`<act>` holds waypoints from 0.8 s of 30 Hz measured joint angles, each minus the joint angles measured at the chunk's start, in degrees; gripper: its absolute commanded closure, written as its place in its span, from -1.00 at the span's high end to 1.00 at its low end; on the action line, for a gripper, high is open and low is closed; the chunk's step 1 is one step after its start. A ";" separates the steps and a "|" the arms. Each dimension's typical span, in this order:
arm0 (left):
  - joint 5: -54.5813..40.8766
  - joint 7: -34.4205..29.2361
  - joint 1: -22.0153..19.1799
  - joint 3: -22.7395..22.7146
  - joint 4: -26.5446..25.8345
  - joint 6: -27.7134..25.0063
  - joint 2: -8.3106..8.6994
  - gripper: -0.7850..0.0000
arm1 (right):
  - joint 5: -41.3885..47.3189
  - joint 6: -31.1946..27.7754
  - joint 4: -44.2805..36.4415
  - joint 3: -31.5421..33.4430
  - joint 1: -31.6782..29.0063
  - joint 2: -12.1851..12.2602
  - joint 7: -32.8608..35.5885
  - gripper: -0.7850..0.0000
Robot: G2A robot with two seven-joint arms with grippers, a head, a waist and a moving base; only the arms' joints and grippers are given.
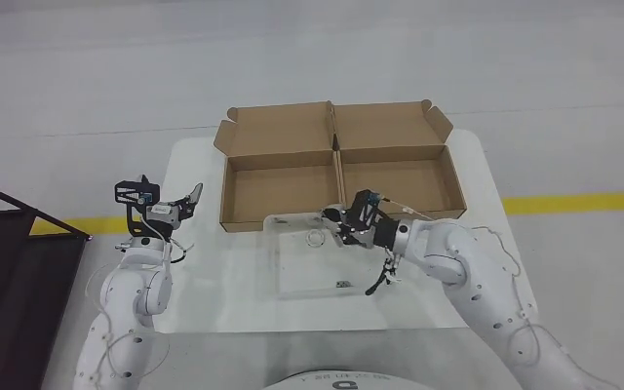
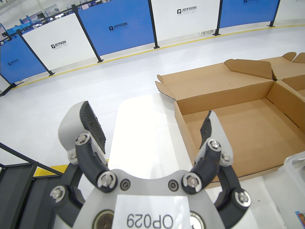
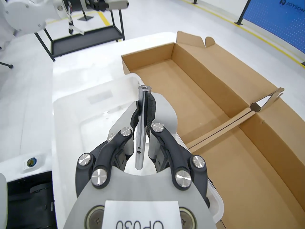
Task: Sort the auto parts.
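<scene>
Fingers (image 3: pixel 152 106) of the right gripper (image 3: pixel 143 99) are clamping on a polished steel pin (image 3: pixel 141 132), which is lying lengthwise along the pads, its bored end sticking out past the fingertips; fingers (image 2: pixel 91 125) of the left gripper (image 2: pixel 146 110) are standing wide apart with nothing between them, hanging over the left edge of the white table (image 1: pixel 210 288). On the far half of this table two open cardboard boxes are sitting side by side and touching, the left box (image 1: pixel 278 190) and the right box (image 1: pixel 400 180), both showing bare floors; just in front of them a white plastic tray (image 1: pixel 302 273) is lying, and the right gripper is holding the pin above its far edge, near the seam between the boxes. In the tray a small ring (image 1: pixel 314 237) and a small dark part (image 1: pixel 343 284) are waiting. I am judging the pin as stiff, rather heavy for its size, and slippery; it is asking for a hold at the middle of the shaft, since a hold near one end is risking a tilt or a slide.
</scene>
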 measured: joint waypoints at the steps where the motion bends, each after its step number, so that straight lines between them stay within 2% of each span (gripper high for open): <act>1: 0.00 0.00 0.00 0.00 0.00 0.00 0.00 1.00 | 1.72 -1.80 0.42 0.63 -0.14 0.10 -1.65 -1.00; 4: 0.00 0.00 0.00 0.00 0.00 0.00 0.00 1.00 | 6.43 -6.59 2.17 2.21 -0.07 0.33 -5.26 -1.00; 10: 0.00 0.00 0.00 0.00 0.00 0.00 0.00 1.00 | 13.37 -12.35 5.74 3.28 0.61 0.33 -10.89 -1.00; 15: 0.00 0.00 0.00 0.00 0.00 0.00 0.00 1.00 | 23.71 -18.20 11.31 2.68 2.94 0.29 -11.76 -1.00; 19: 0.00 0.00 0.00 0.00 0.00 0.00 0.00 1.00 | 30.25 -18.39 14.05 1.73 4.99 0.45 -9.15 -1.00; 24: 0.00 0.00 0.00 0.00 0.00 0.00 0.00 1.00 | 31.01 -18.22 14.56 1.72 5.23 0.50 -8.53 -1.00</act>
